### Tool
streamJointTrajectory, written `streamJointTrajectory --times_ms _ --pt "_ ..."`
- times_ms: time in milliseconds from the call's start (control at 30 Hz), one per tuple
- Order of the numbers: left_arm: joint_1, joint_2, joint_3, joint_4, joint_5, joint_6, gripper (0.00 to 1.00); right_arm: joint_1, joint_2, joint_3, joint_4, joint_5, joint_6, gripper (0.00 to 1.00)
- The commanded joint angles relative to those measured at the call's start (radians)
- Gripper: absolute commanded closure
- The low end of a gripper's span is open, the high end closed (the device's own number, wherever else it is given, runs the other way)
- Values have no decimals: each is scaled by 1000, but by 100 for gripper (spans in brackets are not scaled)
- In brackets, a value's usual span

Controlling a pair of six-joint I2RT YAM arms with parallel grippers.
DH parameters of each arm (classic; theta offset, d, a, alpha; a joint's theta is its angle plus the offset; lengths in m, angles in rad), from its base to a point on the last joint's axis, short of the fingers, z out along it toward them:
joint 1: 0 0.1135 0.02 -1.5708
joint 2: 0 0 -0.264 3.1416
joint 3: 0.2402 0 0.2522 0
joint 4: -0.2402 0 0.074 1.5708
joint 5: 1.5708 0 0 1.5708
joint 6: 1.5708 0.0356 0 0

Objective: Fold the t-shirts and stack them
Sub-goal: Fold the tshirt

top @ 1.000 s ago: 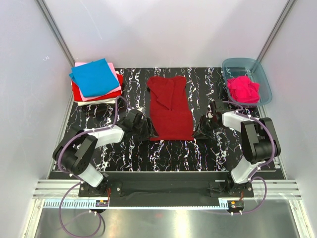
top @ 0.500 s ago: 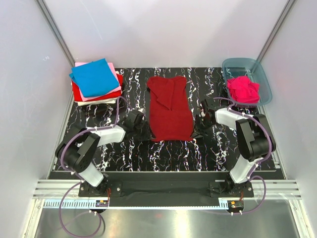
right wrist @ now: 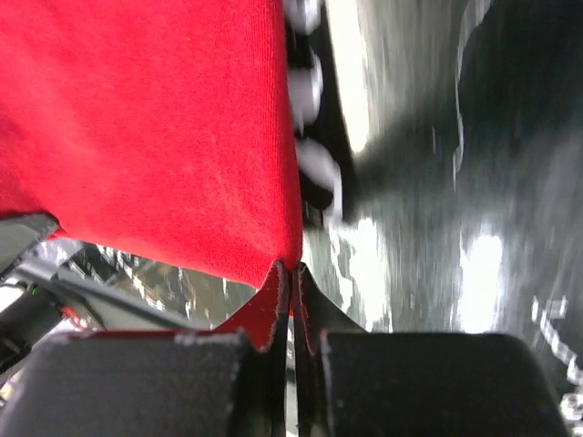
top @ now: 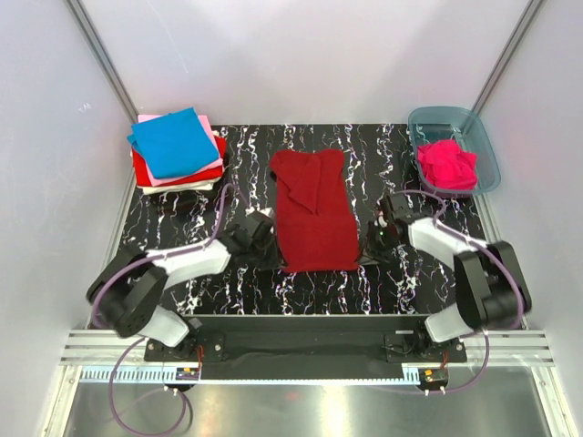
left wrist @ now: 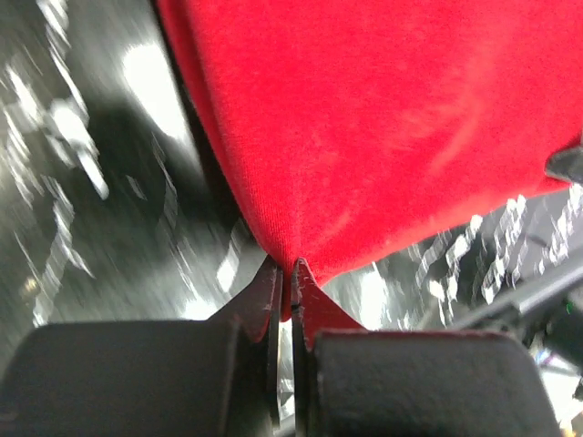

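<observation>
A large dark red t-shirt (top: 314,211) lies folded lengthwise in a long strip at the table's middle. My left gripper (top: 273,256) is shut on its near left corner (left wrist: 293,264), the cloth pinched between the jaws. My right gripper (top: 363,253) is shut on the near right corner (right wrist: 290,259). Both near corners are lifted a little off the table. A stack of folded t-shirts (top: 176,150), bright blue on top over pale pink, red and white, sits at the back left. A hot pink t-shirt (top: 446,163) lies crumpled in the tub.
The translucent blue-grey plastic tub (top: 483,137) stands at the back right corner. The black marbled table top (top: 228,291) runs between white side walls. A small dark object (top: 182,202) lies just in front of the stack.
Both grippers closed on the dark red shirt's near corners. The arms drew back a little and the shirt's near edge shifted slightly toward the bases.
</observation>
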Motion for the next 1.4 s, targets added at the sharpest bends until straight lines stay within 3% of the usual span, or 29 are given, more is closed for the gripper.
streamJointTrajectory --times_ms 0,133,267,467,667,833,1133,1367 --pt "-67 -135 -38 -108 -74 -63 100 10 -145 -79 -12 -46 58 100" --pt "-188 -265 -62 -204 -134 -135 100 44 -318 -145 -43 -107 159 100" --pt "-272 -397 -81 -307 -184 -216 100 108 -545 -151 -140 -74 244 100" --pt "-335 -503 -29 -482 -245 -294 97 114 -696 -114 -243 -59 284 100" --pt "-329 -497 117 -643 -345 -272 91 113 -606 2 -277 -22 221 100" --pt "-263 -459 214 -669 -336 -200 91 113 -547 119 -296 30 184 100" --pt "-81 -325 371 -665 -226 -25 91 111 -359 301 -296 92 128 100" --pt "82 -131 520 -669 -113 103 91 58 -138 499 -294 101 77 100"
